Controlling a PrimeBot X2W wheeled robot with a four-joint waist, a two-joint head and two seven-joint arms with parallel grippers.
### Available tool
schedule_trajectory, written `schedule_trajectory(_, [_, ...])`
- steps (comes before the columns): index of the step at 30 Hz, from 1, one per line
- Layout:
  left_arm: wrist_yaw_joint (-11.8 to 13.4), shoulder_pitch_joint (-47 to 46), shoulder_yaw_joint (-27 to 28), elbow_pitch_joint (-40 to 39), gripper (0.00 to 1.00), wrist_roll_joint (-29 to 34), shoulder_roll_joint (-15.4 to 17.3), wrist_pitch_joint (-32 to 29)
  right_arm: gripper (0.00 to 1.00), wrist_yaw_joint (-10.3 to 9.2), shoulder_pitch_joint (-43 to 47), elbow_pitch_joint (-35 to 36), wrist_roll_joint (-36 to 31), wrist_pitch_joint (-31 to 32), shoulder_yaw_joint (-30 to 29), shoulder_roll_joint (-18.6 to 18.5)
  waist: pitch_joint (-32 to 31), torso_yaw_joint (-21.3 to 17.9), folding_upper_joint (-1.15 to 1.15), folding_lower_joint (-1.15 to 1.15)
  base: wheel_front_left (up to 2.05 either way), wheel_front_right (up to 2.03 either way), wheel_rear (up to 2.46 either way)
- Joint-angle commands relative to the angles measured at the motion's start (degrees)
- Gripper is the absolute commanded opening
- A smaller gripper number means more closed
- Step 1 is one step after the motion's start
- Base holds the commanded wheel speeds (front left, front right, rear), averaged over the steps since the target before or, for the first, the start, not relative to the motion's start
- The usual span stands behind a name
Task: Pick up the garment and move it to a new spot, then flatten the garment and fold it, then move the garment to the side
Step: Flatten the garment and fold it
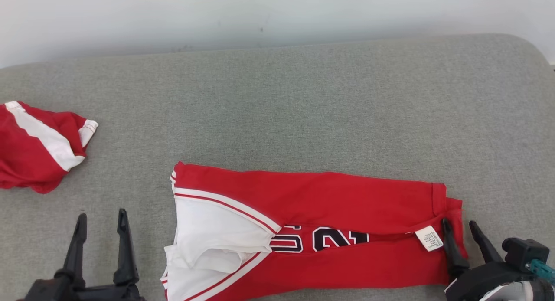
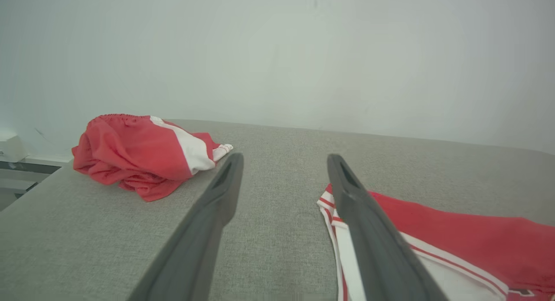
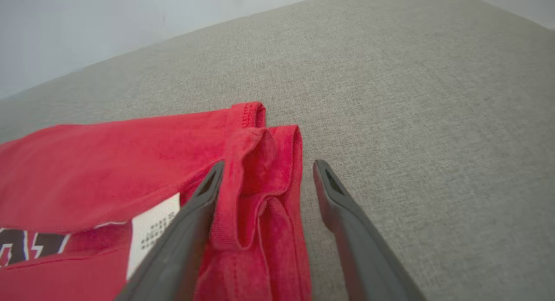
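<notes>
A red jersey with white trim and black numbers lies folded lengthwise on the grey cushion, front centre. Its white label sits near the right end. My right gripper is open at that right end; in the right wrist view the red hem lies between the fingers, one over the cloth, the other over bare cushion. My left gripper stands open to the left of the jersey, above bare cushion, with the jersey's white-trimmed edge beside its right finger.
A second red and white garment lies crumpled at the far left of the cushion. A pale wall rises behind the cushion's back edge. The cushion's rounded right corner is at the upper right.
</notes>
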State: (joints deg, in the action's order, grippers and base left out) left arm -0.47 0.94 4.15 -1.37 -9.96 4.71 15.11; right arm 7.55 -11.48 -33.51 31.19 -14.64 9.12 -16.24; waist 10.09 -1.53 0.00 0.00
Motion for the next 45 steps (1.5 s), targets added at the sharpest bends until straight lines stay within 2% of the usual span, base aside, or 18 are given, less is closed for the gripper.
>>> schedule_trajectory(1, [-0.6,0.8,0.3,0.4,1.00,0.7,-0.3,0.0,1.00,-0.15,-0.8,-1.3,0.3,-0.2,0.2,0.1,-0.2,0.4,0.00,0.00,0.00,0.00,0.00])
schedule_trajectory(7, [-2.5,0.3,2.3,2.0,1.00,2.6,-1.3,0.0,0.99,-0.15,-2.6,-8.6,2.9,0.2,3.7,1.2,-0.6,1.4,0.00,0.00,0.00,0.00,0.00])
schedule_trajectory(8, [-2.5,0.3,2.5,2.1,1.00,2.6,-1.4,0.0,0.51,-0.14,-2.7,-9.3,3.6,0.6,4.7,1.5,-0.7,1.4,0.00,0.00,0.00,0.00,0.00])
schedule_trajectory(10, [-2.9,0.5,3.1,2.2,1.00,2.8,-1.6,0.0,0.11,-0.02,-3.1,-10.4,4.7,0.9,6.4,1.9,-0.9,1.3,0.00,0.00,0.00,0.00,0.00])
schedule_trajectory(11, [-3.0,0.6,3.3,2.3,1.00,2.8,-1.7,0.0,0.00,-0.02,-3.4,-10.9,5.3,0.9,7.1,1.9,-1.0,1.3,0.00,0.00,0.00,0.00,0.00])
schedule_trajectory(16, [-3.4,1.1,3.7,2.6,1.00,3.2,-1.8,0.0,0.00,-0.09,-4.7,-12.9,8.7,0.8,9.5,0.4,-1.9,1.1,0.00,0.00,0.00,0.00,0.00])
schedule_trajectory(26, [-4.0,1.1,4.5,3.5,1.00,2.4,-1.8,0.0,0.00,-0.17,-7.0,-15.4,12.4,-0.5,4.6,-10.5,-3.6,0.7,0.00,0.00,0.00,0.00,0.00])
schedule_trajectory(29, [-4.0,1.7,4.7,3.7,1.00,2.3,-1.8,0.0,0.00,-0.17,-7.4,-15.6,12.6,-0.5,2.7,-12.4,-4.3,0.2,0.00,0.00,0.00,0.00,0.00])
schedule_trajectory(33, [-3.5,2.3,4.4,3.6,1.00,2.1,-1.8,0.0,0.00,-0.16,-7.0,-13.5,11.5,-0.6,3.0,-12.3,-5.3,-0.3,0.00,0.00,0.00,0.00,0.00])
schedule_trajectory(38, [-3.2,2.8,4.4,3.6,1.00,1.7,-1.8,0.0,0.00,-0.16,-6.1,-9.4,12.2,-0.3,4.6,-9.9,-5.7,-0.7,0.00,0.00,0.00,0.00,0.00])
schedule_trajectory(45, [-2.8,3.2,3.9,3.6,1.00,1.8,-1.8,0.0,0.00,-0.16,-5.0,0.4,12.2,2.0,9.1,-5.6,-5.8,-1.2,0.00,0.00,0.00,0.00,0.00])
